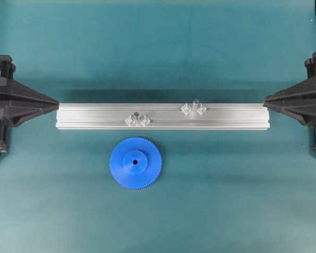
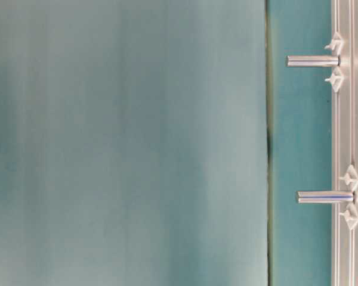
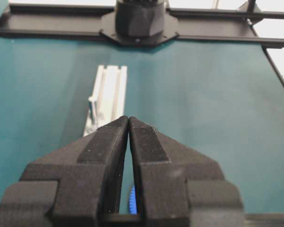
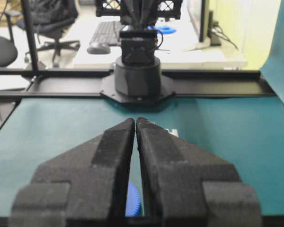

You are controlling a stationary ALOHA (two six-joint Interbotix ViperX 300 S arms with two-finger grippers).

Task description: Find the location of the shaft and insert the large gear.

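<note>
The left gripper (image 1: 57, 104) and right gripper (image 1: 265, 99), both pressed together and empty, face each other along the rail (image 1: 95, 117). The blue gear (image 1: 135, 163) lies flat in front of it, nearer the left gripper, just below the left peg (image 1: 137, 115).

The left hand (image 1: 57, 104) and right hand (image 1: 265, 100) are both closed and empty, each pointing at one end of the rail (image 1: 163, 122).

The view is turned sideways. An aluminium rail (image 2: 348, 143) runs down the right edge. Two thin metallic pegs (image 2: 313, 61) (image 2: 324, 196) project leftward from the rail, each flanked by two clear mounts (image 2: 336, 43) (image 2: 349, 177). Left of the rail lies teal bench (image 2: 298, 131), then a blurred teal expanse.
</note>
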